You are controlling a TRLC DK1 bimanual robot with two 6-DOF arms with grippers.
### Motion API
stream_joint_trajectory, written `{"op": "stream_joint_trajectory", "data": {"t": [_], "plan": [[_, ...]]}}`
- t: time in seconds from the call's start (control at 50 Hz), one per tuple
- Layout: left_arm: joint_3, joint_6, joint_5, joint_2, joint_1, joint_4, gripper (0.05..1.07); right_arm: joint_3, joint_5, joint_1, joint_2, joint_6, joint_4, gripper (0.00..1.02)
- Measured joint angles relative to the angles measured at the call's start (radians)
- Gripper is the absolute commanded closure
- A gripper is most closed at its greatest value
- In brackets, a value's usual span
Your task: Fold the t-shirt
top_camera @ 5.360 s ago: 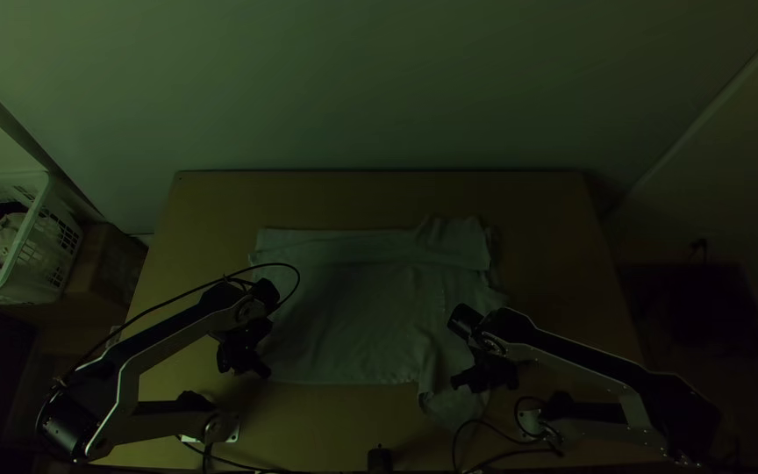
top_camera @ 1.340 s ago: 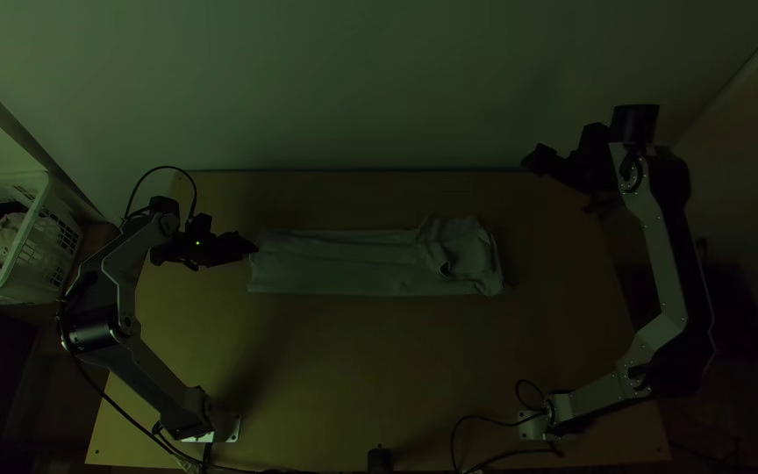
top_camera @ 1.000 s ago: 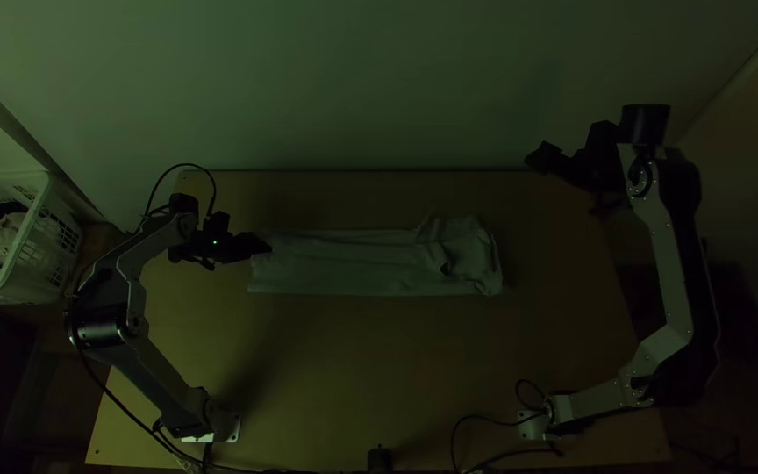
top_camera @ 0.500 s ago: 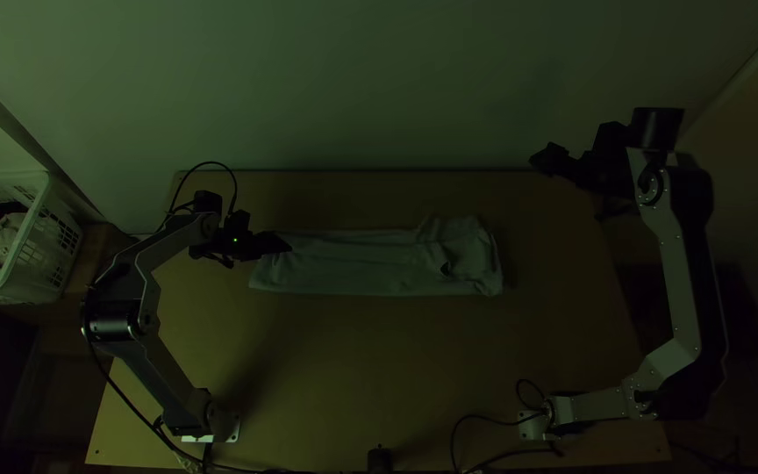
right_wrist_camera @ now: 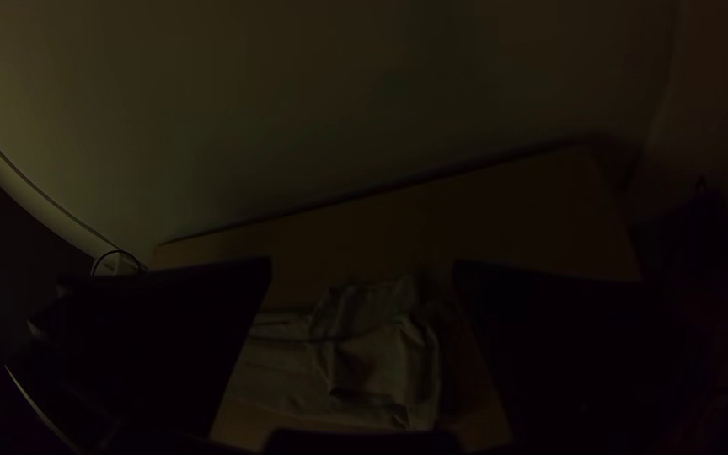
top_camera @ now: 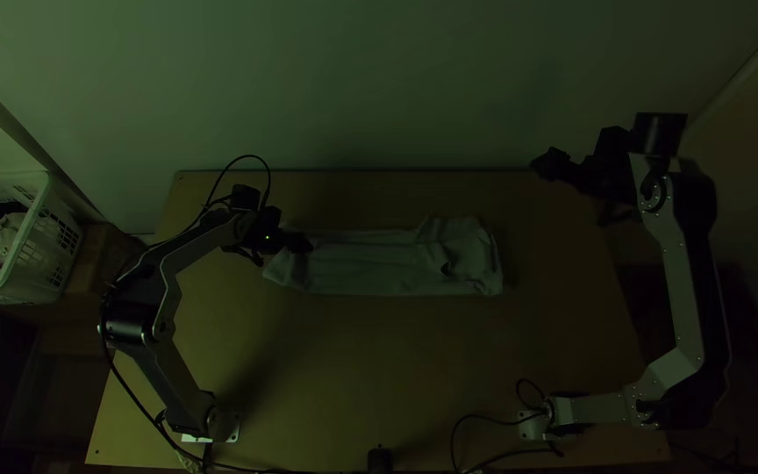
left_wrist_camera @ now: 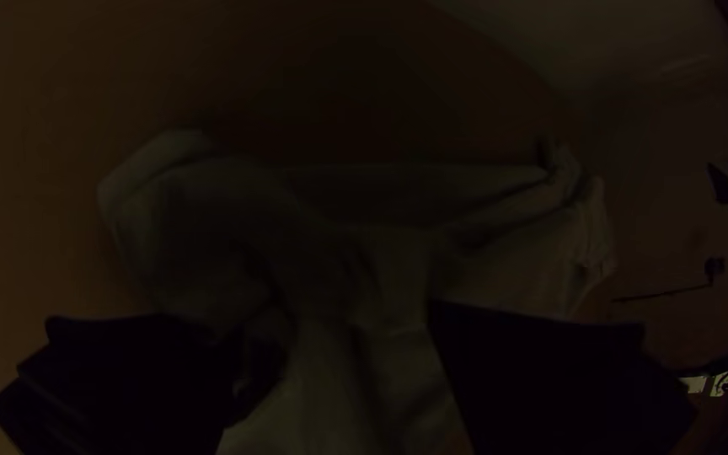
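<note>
Top view: t-shirt (top_camera: 379, 270) lies as a long strip crosswise on the table (top_camera: 379, 351). Left gripper (top_camera: 307, 245) is at its left-side end, the strip running rightward from it; I judge this arm nearer for an inward fold. Right gripper (top_camera: 537, 164) is well apart. Left wrist view: I read fingers apart, rumpled cloth between. Right wrist view: fingers apart, no cloth gripped.
</note>
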Motion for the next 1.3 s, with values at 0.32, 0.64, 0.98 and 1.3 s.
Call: {"op": "stream_joint_trajectory", "data": {"t": [0.32,0.64,0.98,1.3], "plan": [[-0.014,-0.023,-0.023,-0.006,-0.017,-0.007,1.04,-0.055,0.000,-0.024,-0.031,0.000,0.000,0.04],[0.019,0.013,-0.038,-0.054,0.123,-0.181,1.04,-0.116,0.000,-0.037,-0.063,0.000,0.003,0.04],[0.183,0.160,-0.137,-0.058,0.377,-0.339,1.04,-0.205,0.000,-0.068,-0.098,0.000,0.042,0.04],[0.439,0.238,-0.216,-0.058,0.523,-0.584,1.04,-0.238,0.000,-0.098,-0.109,-0.001,0.068,0.04]]}}
